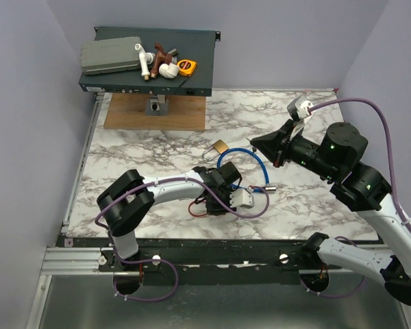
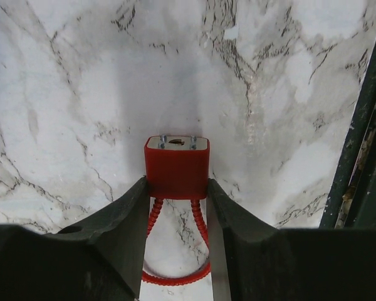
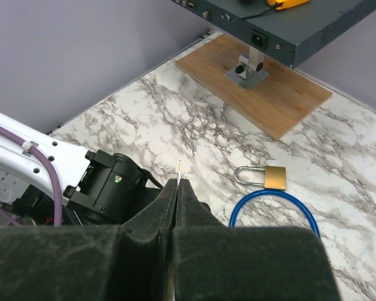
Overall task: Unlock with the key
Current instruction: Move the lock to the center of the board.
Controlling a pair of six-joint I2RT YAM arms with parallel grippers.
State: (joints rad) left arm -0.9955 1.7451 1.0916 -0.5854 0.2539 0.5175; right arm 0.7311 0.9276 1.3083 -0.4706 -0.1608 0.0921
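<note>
The red cable lock [image 2: 176, 168] was clamped by its sides in the part-closed left gripper [image 2: 177, 183], the key [image 3: 179, 166] was pinched blade-out in the fully closed right gripper [image 3: 177, 182], and a regrip of the lock was judged at hand, alignment of blade with keyhole [image 2: 175, 143] being required.

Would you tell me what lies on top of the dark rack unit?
A grey box, white pipe fittings, a brown fitting and a yellow tape measure; the rack unit beneath them is only partly covered.
</note>
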